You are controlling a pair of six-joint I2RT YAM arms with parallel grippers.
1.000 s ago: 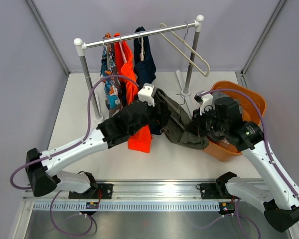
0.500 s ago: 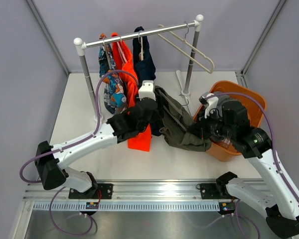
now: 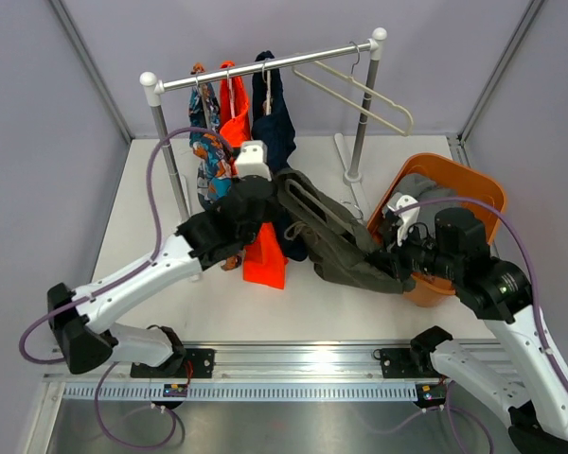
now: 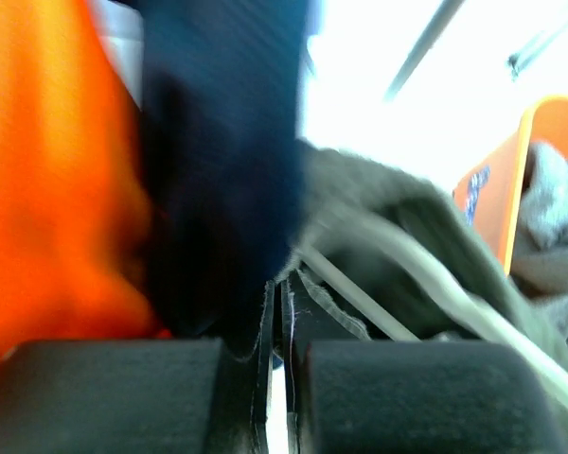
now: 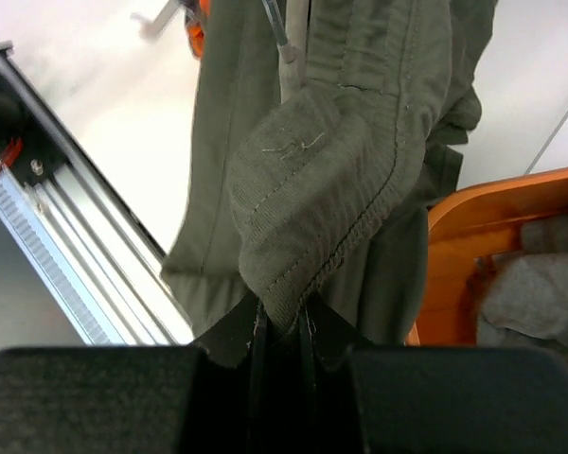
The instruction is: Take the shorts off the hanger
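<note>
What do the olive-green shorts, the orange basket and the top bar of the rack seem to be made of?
The olive-green shorts look like matte woven cloth, perhaps cotton: stitched seams and soft folds show. The orange basket is probably moulded plastic, smooth with a slight sheen. The top bar looks like a metal tube with a bright, silvery shine.

bright light; sharp top view, blurred left wrist view, shorts (image 4: 388,218) soft against white glare

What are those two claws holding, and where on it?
Right gripper pinches the olive-green shorts by a folded hem edge. Left gripper is shut; its hold unclear.
</note>
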